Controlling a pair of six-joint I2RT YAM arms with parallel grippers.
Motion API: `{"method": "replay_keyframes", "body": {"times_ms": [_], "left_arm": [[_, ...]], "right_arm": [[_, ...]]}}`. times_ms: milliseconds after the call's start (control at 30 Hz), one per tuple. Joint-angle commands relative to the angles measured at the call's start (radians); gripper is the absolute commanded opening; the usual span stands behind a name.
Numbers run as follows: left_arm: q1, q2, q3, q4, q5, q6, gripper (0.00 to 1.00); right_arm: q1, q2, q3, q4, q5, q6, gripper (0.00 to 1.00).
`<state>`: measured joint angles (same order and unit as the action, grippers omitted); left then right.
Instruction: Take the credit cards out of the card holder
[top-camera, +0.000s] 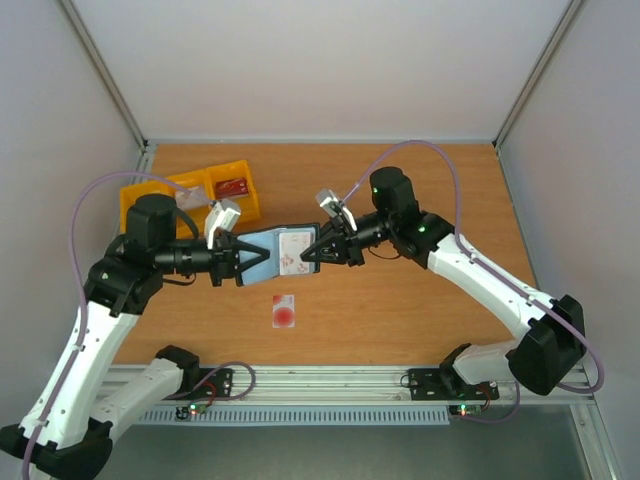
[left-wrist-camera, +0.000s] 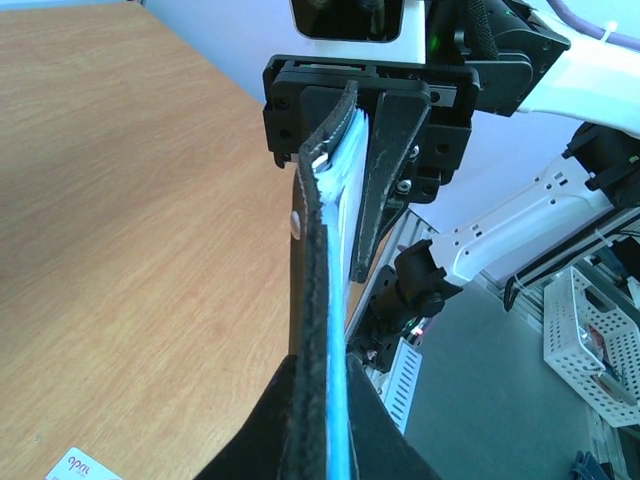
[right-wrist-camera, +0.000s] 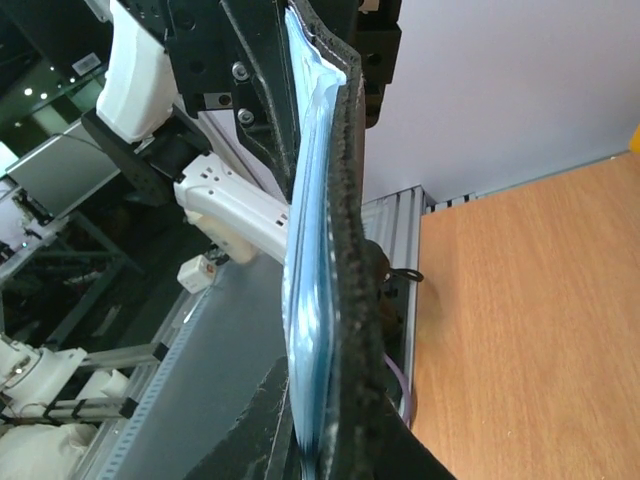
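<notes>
So the card holder (top-camera: 265, 248) is hanging open in the air over the middle of the worktop (top-camera: 400, 320), stretched between both arms. The left fingers (left-wrist-camera: 255, 440) are clamping its 9 o'clock end, and the right fingers (left-wrist-camera: 385, 150) are squeezing shut on the 3 o'clock end, right where a white card (top-camera: 293, 253) with small red marks is sitting in the grey-blue pocket. From the wrist views I honestly can't tell if they're pinching just that card or the leather flap too; both look sandwiched in there. A card with the red circle (top-camera: 284, 311) is lying flat on the worktop at 6 o'clock from the holder. The yellow bins (top-camera: 160, 190) are sitting off at 10 o'clock.
</notes>
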<state>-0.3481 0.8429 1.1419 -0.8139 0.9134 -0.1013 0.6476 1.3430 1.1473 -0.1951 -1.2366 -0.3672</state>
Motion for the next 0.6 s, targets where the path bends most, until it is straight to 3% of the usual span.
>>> {"method": "replay_keyframes", "body": {"times_ms": [0, 67, 200, 267, 400, 567], "left_arm": [[0.004, -0.005, 0.002, 0.075, -0.082, -0.050, 0.16], [0.005, 0.001, 0.020, 0.050, -0.229, -0.072, 0.46], [0.011, -0.008, 0.036, 0.024, -0.479, -0.033, 0.65], [0.013, -0.021, 0.041, 0.040, -0.498, -0.015, 0.68], [0.015, -0.053, 0.056, 0.093, -0.394, 0.042, 0.69], [0.013, -0.058, -0.014, 0.217, 0.009, 0.017, 0.52]], "right_arm": [[-0.002, -0.036, 0.039, -0.041, -0.031, -0.040, 0.01], [-0.012, -0.045, 0.030, -0.024, -0.019, -0.021, 0.01], [-0.066, -0.023, 0.022, 0.005, 0.117, 0.093, 0.01], [-0.095, 0.004, 0.037, -0.032, 0.253, 0.152, 0.01], [-0.110, 0.063, 0.115, -0.213, 0.609, 0.215, 0.01], [-0.040, 0.060, 0.146, -0.234, 0.696, 0.188, 0.01]]}}
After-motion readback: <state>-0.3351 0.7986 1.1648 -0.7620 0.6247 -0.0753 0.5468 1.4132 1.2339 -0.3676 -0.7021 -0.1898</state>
